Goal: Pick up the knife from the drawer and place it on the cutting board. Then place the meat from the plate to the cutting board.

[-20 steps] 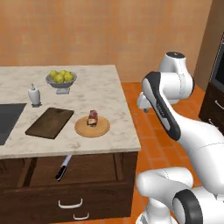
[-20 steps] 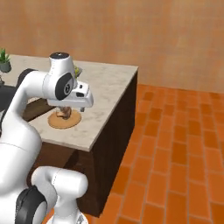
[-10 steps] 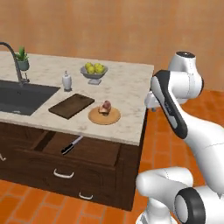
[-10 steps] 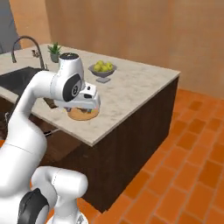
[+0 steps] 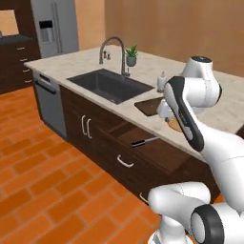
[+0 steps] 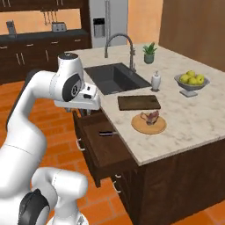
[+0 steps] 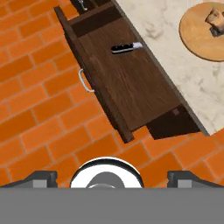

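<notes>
The dark wooden drawer (image 7: 131,87) stands pulled out from the island, and the black-handled knife (image 7: 124,47) lies flat in its far end, blade toward the counter. My gripper (image 7: 112,178) hangs open and empty high above the brick floor, off the drawer's front. In the right base view the gripper (image 6: 82,111) is left of the drawer (image 6: 107,151) and above the knife (image 6: 107,133). On the counter, the dark cutting board (image 6: 138,102) lies beside the tan plate (image 6: 149,125), which carries the meat (image 6: 152,117). The knife (image 5: 143,141) and the board (image 5: 148,106) also appear in the left base view.
A sink (image 6: 116,78) with a tall faucet (image 6: 119,43) sits left of the board. A soap dispenser (image 6: 155,80), a potted plant (image 6: 149,53) and a grey bowl of lemons (image 6: 191,81) stand farther back. Orange brick floor (image 7: 39,109) lies under the hand.
The whole picture has swung round, so the cameras have moved: the island now appears from its plate end. The knife, board and plate keep their places. The gripper stays open.
</notes>
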{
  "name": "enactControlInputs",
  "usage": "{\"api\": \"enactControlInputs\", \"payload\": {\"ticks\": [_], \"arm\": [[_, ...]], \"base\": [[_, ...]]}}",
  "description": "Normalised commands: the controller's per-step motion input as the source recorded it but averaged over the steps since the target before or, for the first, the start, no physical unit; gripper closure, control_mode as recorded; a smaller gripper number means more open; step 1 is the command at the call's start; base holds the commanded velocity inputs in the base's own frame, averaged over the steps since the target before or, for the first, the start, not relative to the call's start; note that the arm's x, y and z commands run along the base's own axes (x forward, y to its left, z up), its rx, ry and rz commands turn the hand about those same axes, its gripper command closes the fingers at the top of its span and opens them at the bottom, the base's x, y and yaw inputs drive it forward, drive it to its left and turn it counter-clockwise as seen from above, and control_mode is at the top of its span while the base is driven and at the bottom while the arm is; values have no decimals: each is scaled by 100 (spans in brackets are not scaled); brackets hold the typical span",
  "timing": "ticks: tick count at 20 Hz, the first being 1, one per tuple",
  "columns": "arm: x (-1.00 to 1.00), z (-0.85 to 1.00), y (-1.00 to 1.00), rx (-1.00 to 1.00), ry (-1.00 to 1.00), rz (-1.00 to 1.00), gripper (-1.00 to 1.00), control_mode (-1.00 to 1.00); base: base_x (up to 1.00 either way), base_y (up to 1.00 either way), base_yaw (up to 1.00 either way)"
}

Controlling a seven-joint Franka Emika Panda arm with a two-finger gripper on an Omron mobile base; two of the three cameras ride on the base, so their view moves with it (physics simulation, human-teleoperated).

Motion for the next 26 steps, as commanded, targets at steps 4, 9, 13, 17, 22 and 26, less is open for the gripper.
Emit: {"api": "enactControlInputs", "payload": {"ticks": [4, 9, 13, 17, 22, 26], "arm": [[0, 0, 0, 0, 0, 0, -100, 100], [0, 0, 0, 0, 0, 0, -100, 100], [0, 0, 0, 0, 0, 0, -100, 100], [0, 0, 0, 0, 0, 0, -100, 100], [0, 0, 0, 0, 0, 0, -100, 100], [0, 0, 0, 0, 0, 0, -100, 100]], "base": [[-6, -12, 49], [-27, -84, 22], [33, -87, 33], [15, -15, 11], [-21, -18, 15], [-11, -34, 31]]}}
